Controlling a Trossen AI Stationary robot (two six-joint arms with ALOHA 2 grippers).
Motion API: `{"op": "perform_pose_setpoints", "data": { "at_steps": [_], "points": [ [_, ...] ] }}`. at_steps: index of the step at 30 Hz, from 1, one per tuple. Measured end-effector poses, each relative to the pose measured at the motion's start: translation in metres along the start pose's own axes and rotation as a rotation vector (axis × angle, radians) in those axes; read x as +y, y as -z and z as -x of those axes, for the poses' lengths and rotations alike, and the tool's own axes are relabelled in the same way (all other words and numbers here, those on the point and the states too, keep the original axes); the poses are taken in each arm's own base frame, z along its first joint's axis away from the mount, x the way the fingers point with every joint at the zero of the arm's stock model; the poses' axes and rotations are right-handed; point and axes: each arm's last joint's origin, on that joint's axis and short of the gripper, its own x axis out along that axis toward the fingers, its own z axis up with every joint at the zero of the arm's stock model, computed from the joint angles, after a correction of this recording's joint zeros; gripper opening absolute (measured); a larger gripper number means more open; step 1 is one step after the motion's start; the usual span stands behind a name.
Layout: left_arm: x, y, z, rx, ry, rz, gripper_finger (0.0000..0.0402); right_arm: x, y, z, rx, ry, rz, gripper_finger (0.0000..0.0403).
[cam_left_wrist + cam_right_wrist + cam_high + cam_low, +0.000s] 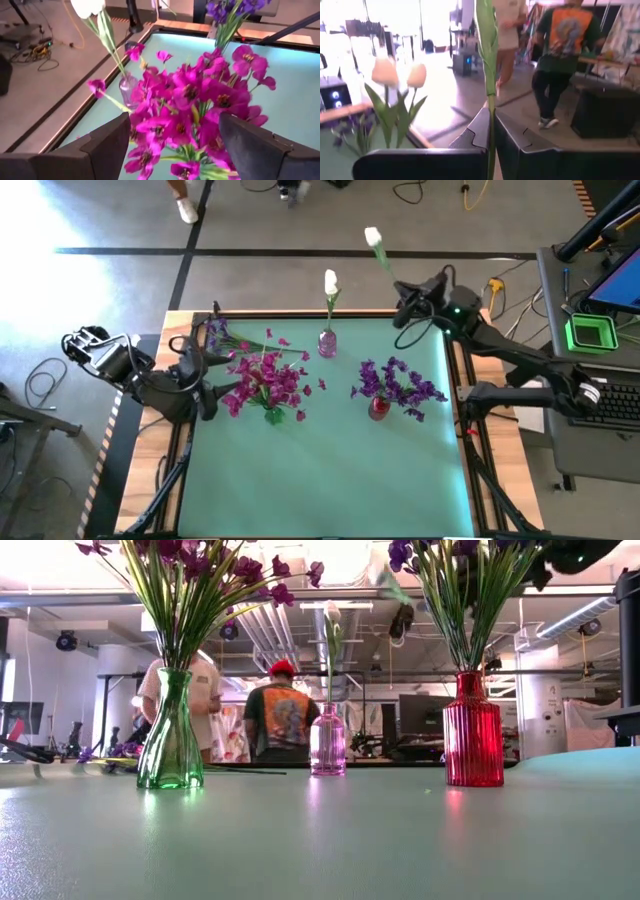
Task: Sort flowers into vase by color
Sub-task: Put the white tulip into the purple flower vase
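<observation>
My right gripper (403,298) hovers over the table's far edge, shut on a white flower (373,238) whose bloom points out past that edge. A pink vase (327,343) holds another white flower (330,282). Magenta flowers (265,380) stand in a green vase (170,730), and purple flowers (398,385) stand in a red vase (472,730). My left gripper (207,388) is open beside the left of the magenta bunch (195,105), its fingers apart in front of it. Loose purple flowers (228,336) lie flat at the far left corner. My right gripper pinches the white flower's green stem (490,112) between its two shut fingers (512,132), which lie across the stem. The flower is lifted clear of the table. Its stem runs up past the fingers to the leaf (486,30), and the bloom is out of the wrist view.
The three vases stand across the middle and far part of the green mat (330,480), whose near half is bare. Wooden table edges (140,470) frame the mat. People (285,720) stand in the room beyond the far edge. A desk with a keyboard (615,395) is at the right.
</observation>
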Motion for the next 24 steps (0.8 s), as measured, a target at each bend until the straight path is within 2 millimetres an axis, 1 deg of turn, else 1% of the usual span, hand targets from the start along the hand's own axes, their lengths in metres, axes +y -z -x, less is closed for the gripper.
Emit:
{"op": "perform_pose_setpoints", "data": {
  "at_steps": [5,11,15,19,22,24],
  "points": [
    [-0.004,0.0,-0.003,0.001,-0.001,-0.023,0.0291,-0.001,-0.023,0.009,-0.115,-0.019,-0.006,0.0012],
    [-0.012,0.002,-0.01,0.02,-0.012,-0.035,0.0291,-0.002,-0.041,0.018,-0.276,-0.052,-0.047,0.0012],
    [-0.019,0.002,-0.016,0.033,-0.02,-0.052,0.0291,-0.001,-0.042,0.017,-0.334,-0.122,-0.088,0.0012],
    [-0.025,0.002,-0.02,0.035,-0.021,-0.055,0.0291,0.0,-0.04,0.016,-0.404,-0.141,-0.131,0.0012],
    [-0.028,0.002,-0.023,0.042,-0.026,-0.064,0.0291,0.0,-0.036,0.019,-0.496,-0.167,-0.18,0.0012],
    [-0.029,0.002,-0.024,0.046,-0.027,-0.068,0.0291,0.001,-0.029,0.021,-0.548,-0.179,-0.195,0.0012]
  ]
}}
